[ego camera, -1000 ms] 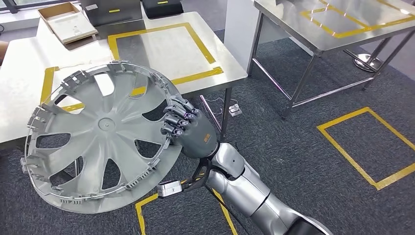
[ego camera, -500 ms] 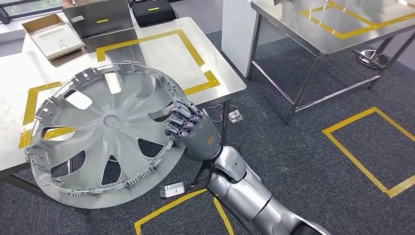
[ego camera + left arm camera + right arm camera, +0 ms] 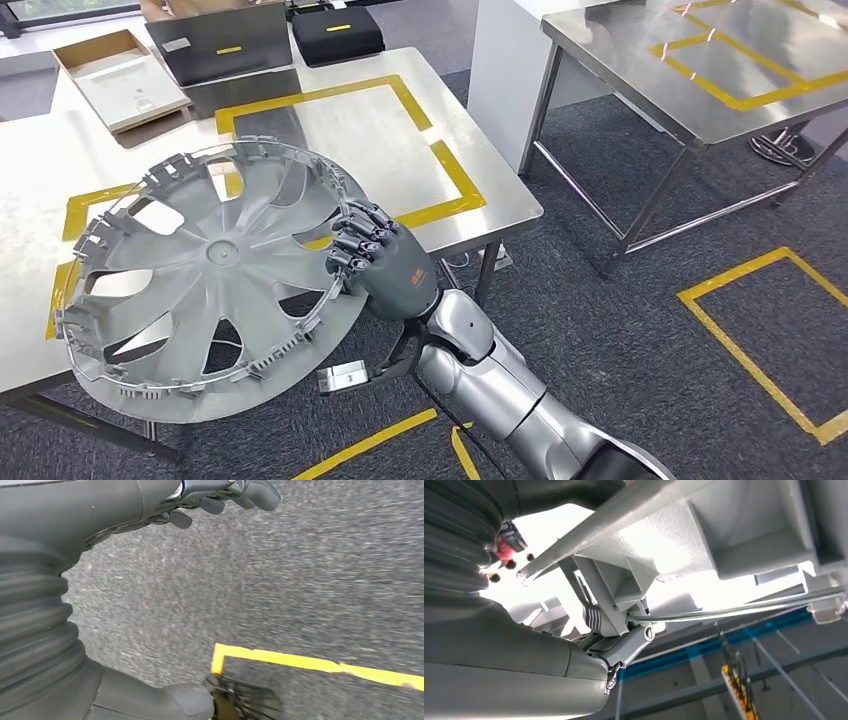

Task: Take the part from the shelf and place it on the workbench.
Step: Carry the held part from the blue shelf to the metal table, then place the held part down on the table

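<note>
Hubcap (image 3: 215,285), grey and spoked, is tilted over the near edge of the steel table (image 3: 400,140), gripped at its rim by the right hand (image 3: 385,265), fingers curled round it. Beyond the hand lie yellow tape lines and a black case (image 3: 336,20). The left hand (image 3: 150,505) hangs above carpet, apparently holding nothing, fingers loosely apart.

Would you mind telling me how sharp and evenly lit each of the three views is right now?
Head view: sharp and evenly lit, with soft glare on the steel table behind the hubcap that the right hand grips. Left wrist view: the carpet and yellow tape are smeared by blur beside the left hand. Right wrist view: bright patches behind the hubcap are blown out to white.
</note>
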Controlling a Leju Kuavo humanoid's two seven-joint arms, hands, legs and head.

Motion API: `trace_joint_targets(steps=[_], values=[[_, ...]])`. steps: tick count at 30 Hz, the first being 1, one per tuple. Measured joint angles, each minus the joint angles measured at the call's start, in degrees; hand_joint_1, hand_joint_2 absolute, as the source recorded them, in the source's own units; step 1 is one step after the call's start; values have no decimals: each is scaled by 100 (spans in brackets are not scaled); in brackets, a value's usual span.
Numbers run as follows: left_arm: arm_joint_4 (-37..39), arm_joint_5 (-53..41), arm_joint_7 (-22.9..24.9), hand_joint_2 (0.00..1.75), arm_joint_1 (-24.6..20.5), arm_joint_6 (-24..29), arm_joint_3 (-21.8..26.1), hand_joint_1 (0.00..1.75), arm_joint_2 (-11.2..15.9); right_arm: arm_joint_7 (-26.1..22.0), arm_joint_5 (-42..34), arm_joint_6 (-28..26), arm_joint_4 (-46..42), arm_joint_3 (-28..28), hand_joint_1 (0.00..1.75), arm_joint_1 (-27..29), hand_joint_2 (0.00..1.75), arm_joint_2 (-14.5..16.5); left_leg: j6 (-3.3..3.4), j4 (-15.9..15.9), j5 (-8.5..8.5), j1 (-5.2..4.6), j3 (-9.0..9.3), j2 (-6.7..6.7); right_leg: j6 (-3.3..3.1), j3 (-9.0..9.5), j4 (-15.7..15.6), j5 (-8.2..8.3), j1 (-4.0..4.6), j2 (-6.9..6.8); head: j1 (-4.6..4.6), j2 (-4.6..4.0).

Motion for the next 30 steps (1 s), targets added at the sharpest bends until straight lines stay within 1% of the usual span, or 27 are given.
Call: trace_joint_targets(steps=[1, 2, 3, 4, 5, 6, 7, 8, 9, 10, 11, 12, 13, 14, 15, 16, 17, 18, 19, 21, 23, 25, 27, 28, 30], values=[[0, 9, -4, 175, -4, 0, -2, 0, -2, -1, -27, 26, 96, 19, 175, -63, 175, 4, -23, 22, -98, 0, 98, -5, 7, -2, -329, 424, -11, -29, -6, 0], [-1, 13, -10, 175, -11, 0, -4, 0, -2, 1, -52, 48, 187, 40, 175, -125, 175, 16, -56, 34, -195, -5, 164, -9, -9, 11, -556, 763, -8, -52, -12, 0], [-1, 14, -13, 175, -17, 0, -6, 0, -1, 1, -78, 59, 262, 57, 175, -189, 175, 31, -98, 46, -269, -10, 235, -10, -42, 27, -683, 984, -4, -64, -19, 0], [-2, 13, -13, 175, -29, 0, -9, 0, -1, -4, -101, 67, 324, 75, 175, -265, 175, 54, -143, 68, -308, -12, 305, -11, -94, 48, -713, 1021, 12, -69, -23, 0], [-2, 8, -10, 175, -45, 0, -14, 0, -2, -8, -122, 78, 370, 96, 175, -343, 175, 86, -188, 101, -309, -7, 317, -5, -155, 102, -703, 986, 20, -51, -22, 0], [-1, -2, -4, 175, -62, 0, -26, 0, -4, -12, -147, 83, 411, 111, 175, -424, 175, 113, -225, 222, -262, 4, 288, 8, -211, 153, -713, 965, 16, -40, -21, 0], [-1, -17, 7, 175, -84, 0, -41, 0, -8, -15, -170, 90, 461, 127, 175, -506, 175, 140, -255, 448, -206, 13, 156, 23, -262, 205, -724, 933, 19, -37, -23, 0], [0, -32, 18, 175, -104, 0, -60, 0, -13, -16, -197, 94, 513, 141, 175, -574, 175, 167, -278, 761, -194, 20, -48, 37, -302, 259, -733, 902, 17, -33, -28, 0], [1, -45, 28, 175, -116, 0, -78, 0, -18, -20, -220, 96, 564, 149, 175, -633, 175, 189, -295, 1126, -261, 23, -304, 49, -331, 311, -741, 852, 19, -34, -31, 0], [1, -53, 37, 175, -121, 0, -90, 0, -23, -29, -235, 98, 608, 156, 175, -681, 175, 210, -308, 1458, -412, 24, -570, 55, -348, 364, -744, 797, 22, -31, -36, 0], [1, -56, 44, 175, -119, 0, -98, 0, -27, -39, -243, 100, 648, 162, 175, -711, 175, 227, -315, 1686, -600, 25, -799, 57, -355, 427, -744, 739, 26, -26, -35, 0], [1, -57, 48, 175, -114, 0, -101, 0, -28, -49, -245, 104, 686, 166, 175, -726, 175, 237, -314, 1775, -737, 25, -966, 58, -355, 502, -743, 678, 28, -20, -34, 0], [1, -57, 51, 175, -111, 0, -104, 0, -28, -59, -250, 109, 722, 167, 175, -731, 175, 244, -304, 1700, -747, 25, -1053, 59, -350, 581, -741, 618, 30, -15, -36, 0], [0, -59, 52, 175, -109, 0, -109, 0, -27, -73, -262, 116, 760, 169, 175, -735, 175, 251, -286, 1467, -595, 25, -1070, 61, -342, 662, -740, 560, 30, -11, -36, 0], [-1, -62, 53, 175, -107, 0, -117, 0, -26, -93, -281, 124, 803, 174, 175, -749, 175, 262, -262, 1124, -296, 23, -1039, 67, -330, 733, -739, 505, 30, -10, -37, 0], [-1, -66, 54, 175, -104, -1, -127, 0, -23, -126, -310, 132, 865, 187, 175, -789, 175, 278, -237, 737, 61, 18, -1010, 77, -312, 788, -724, 453, 36, -4, -42, 0], [-1, -73, 56, 175, -102, -3, -137, 0, -20, -163, -336, 139, 951, 208, 175, -854, 175, 301, -215, 446, 354, 8, -982, 87, -286, 819, -712, 405, 45, 12, -47, 0], [-1, -85, 58, 175, -99, -7, -148, 0, -19, -197, -356, 145, 1064, 238, 175, -947, 175, 336, -194, 269, 561, -2, -964, 94, -254, 831, -699, 360, 55, 31, -54, 0], [0, -104, 63, 175, -96, -10, -162, 0, -23, -221, -370, 149, 1196, 271, 175, -1063, 175, 378, -186, 197, 658, -2, -962, 96, -236, 834, -677, 318, 73, 49, -54, 0], [1, -169, 82, 175, -115, -14, -208, 0, -44, -226, -379, 149, 1516, 333, 175, -1328, 175, 482, -188, 209, 705, 5, -943, 84, -286, 833, -677, 284, 92, 59, -38, 0], [1, -260, 130, 175, -152, -23, -280, 0, -70, -165, -379, 116, 1911, 370, 175, -1621, 175, 598, -181, 206, 702, 5, -948, 61, -354, 851, -710, 290, 99, 40, -23, 0], [1, -339, 193, 175, -172, -34, -368, 0, -88, -46, -368, 49, 2365, 392, 175, -1941, 175, 717, -151, 206, 683, 1, -947, 48, -348, 877, -755, 285, 99, 23, -19, 0], [1, -389, 230, 175, -177, -37, -445, 0, -106, 90, -385, -4, 2855, 401, 175, -2274, 175, 803, -130, 206, 669, 1, -945, 45, -327, 896, -789, 282, 99, 16, -19, 0], [1, -401, 238, 175, -179, -37, -480, 0, -114, 171, -402, -15, 3109, 399, 175, -2439, 175, 824, -123, 206, 665, 1, -944, 44, -309, 903, -803, 281, 99, 12, -19, 0], [1, -412, 234, 175, -179, -36, -541, 0, -122, 363, -413, -18, 3643, 377, 175, -2759, 175, 836, -113, 207, 662, 0, -942, 40, -253, 912, -824, 282, 95, 6, -20, 0]])
